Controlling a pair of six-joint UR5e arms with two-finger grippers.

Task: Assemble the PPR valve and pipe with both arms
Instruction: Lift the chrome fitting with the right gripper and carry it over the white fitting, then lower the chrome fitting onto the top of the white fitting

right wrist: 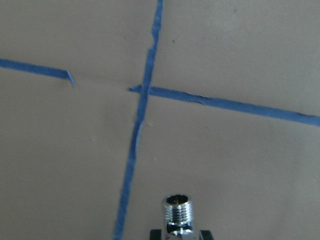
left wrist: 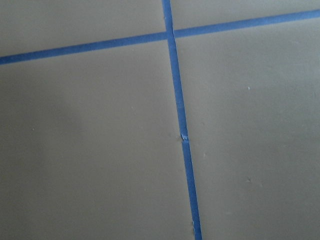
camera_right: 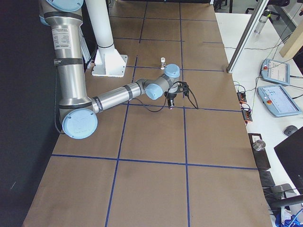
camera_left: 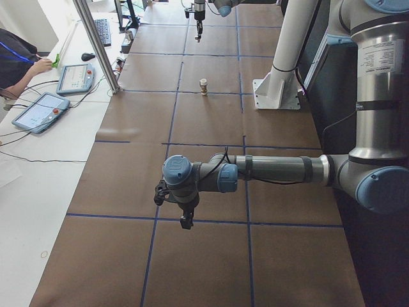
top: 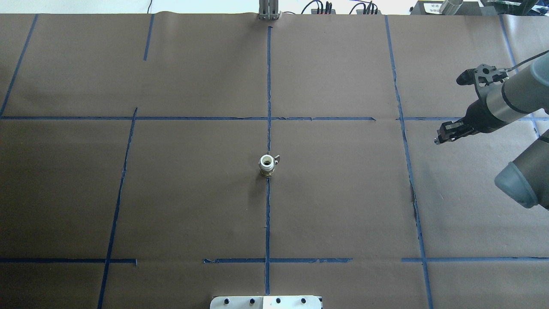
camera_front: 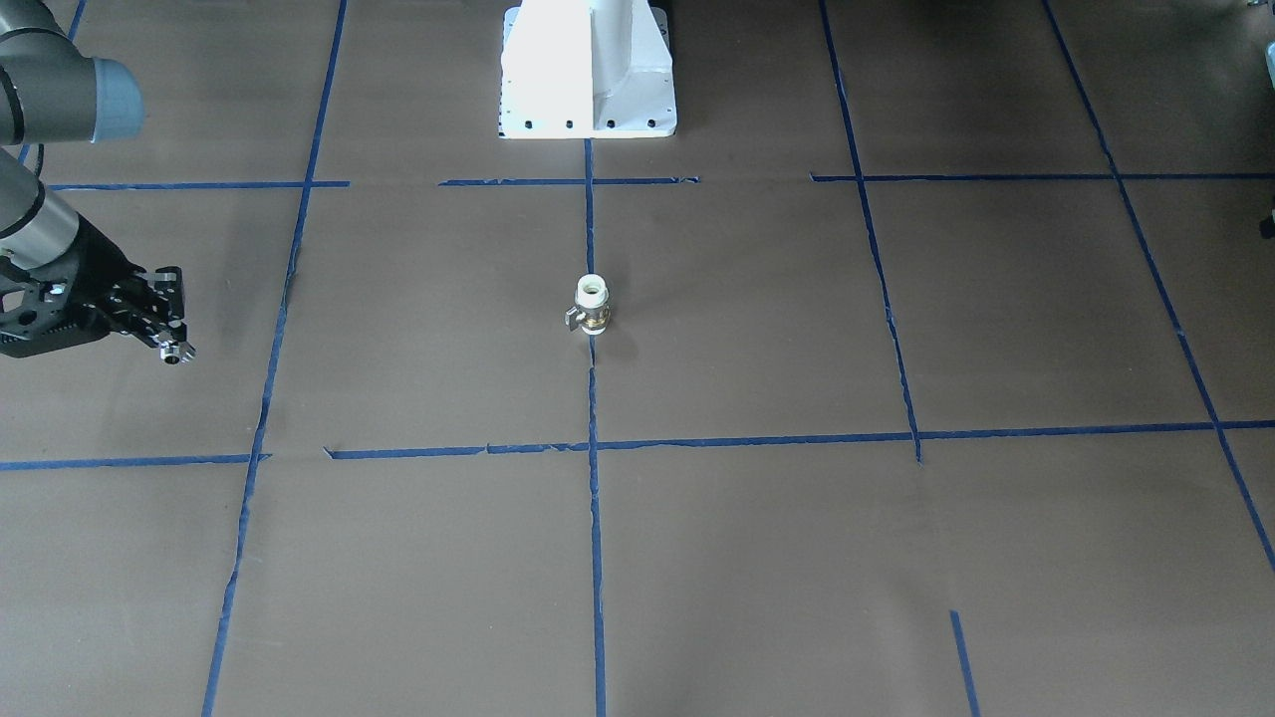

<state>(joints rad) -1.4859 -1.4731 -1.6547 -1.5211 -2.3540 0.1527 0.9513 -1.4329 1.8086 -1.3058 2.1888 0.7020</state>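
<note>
The PPR valve stands upright on the brown table at the middle, white end up and silver lever to the side; it also shows in the overhead view. My right gripper is shut on the pipe, a small silver threaded fitting, far off to the valve's side and above the table. The right wrist view shows the pipe sticking out between the fingers, open end forward. My left gripper hangs over the near end of the table, far from the valve; I cannot tell whether it is open or shut.
The white pedestal base stands behind the valve. Blue tape lines cross the brown table cover. A metal post, tablets and a seated person are along the operators' side.
</note>
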